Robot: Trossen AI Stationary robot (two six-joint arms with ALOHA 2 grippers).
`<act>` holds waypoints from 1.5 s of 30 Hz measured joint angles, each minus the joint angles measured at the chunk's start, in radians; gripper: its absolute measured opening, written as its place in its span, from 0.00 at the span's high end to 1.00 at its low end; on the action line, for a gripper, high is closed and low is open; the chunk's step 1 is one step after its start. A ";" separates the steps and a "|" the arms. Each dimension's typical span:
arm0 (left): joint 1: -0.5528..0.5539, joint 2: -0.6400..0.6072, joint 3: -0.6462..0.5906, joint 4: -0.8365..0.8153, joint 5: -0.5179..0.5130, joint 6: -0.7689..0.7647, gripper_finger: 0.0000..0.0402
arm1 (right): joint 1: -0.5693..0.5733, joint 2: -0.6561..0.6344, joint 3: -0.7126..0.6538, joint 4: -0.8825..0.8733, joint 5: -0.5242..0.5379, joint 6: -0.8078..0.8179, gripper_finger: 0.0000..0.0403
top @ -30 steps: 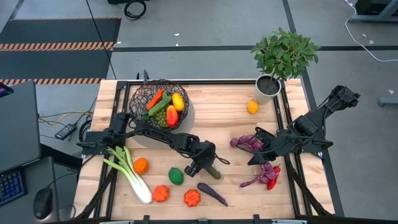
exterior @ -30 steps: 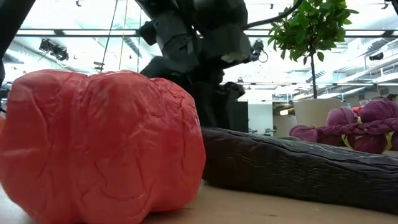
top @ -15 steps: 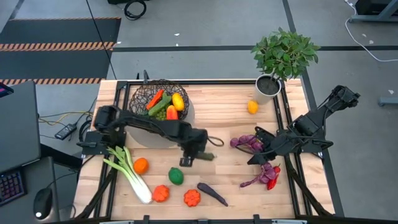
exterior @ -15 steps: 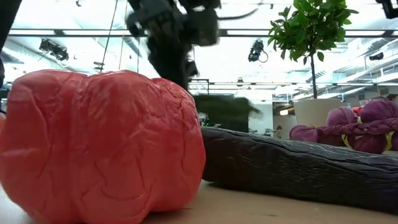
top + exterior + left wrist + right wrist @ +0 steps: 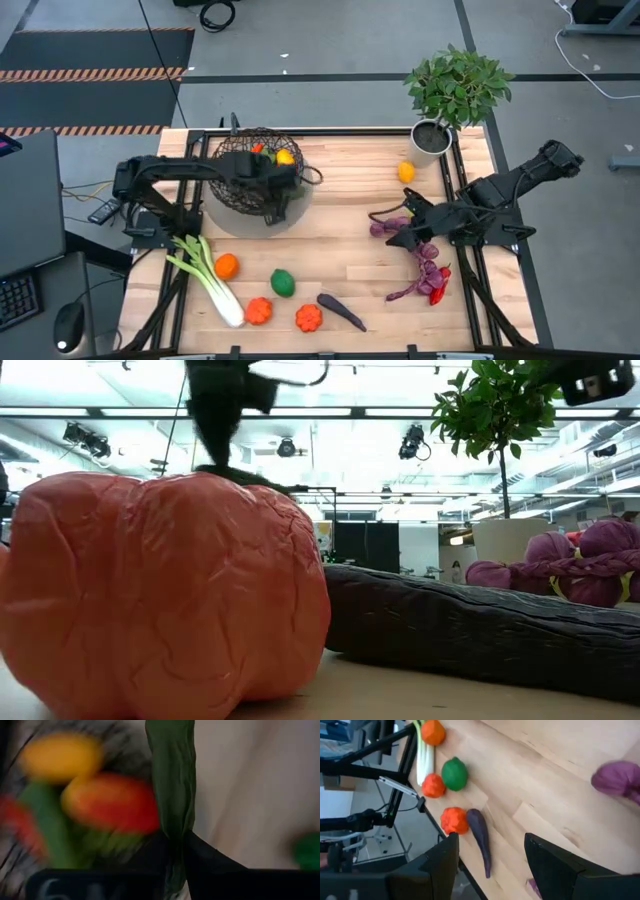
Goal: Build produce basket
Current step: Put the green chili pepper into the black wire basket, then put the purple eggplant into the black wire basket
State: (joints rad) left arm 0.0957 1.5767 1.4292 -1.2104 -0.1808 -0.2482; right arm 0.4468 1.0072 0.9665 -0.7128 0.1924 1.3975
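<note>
We find the left pincer [image 5: 283,178] over the basket [image 5: 232,160] at the desk's [image 5: 340,190] ten o'clock, clamped on a green cucumber [image 5: 171,790]. The right pincer [image 5: 400,222] hangs at three o'clock, jaws parted and holding nothing, beside the purple onions [image 5: 392,229].

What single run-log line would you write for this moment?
left gripper: shut on green cucumber, over basket | right gripper: open, above table near purple onions | leek, orange on table
</note>
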 joint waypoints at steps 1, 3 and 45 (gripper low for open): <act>0.018 -0.008 0.000 -0.027 -0.014 -0.036 0.87 | -0.011 0.000 0.000 0.008 -0.007 -0.014 0.43; 0.049 -0.020 0.000 -0.078 -0.047 -0.095 0.88 | -0.030 0.000 0.000 0.024 -0.030 -0.038 0.43; -0.218 -0.092 0.000 0.271 0.126 -0.387 0.45 | 0.003 0.074 0.000 -0.050 -0.187 -0.098 0.43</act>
State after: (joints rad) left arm -0.1221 1.4847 1.4296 -0.9396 -0.0551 -0.6355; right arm 0.4498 1.0815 0.9661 -0.7625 0.0056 1.2996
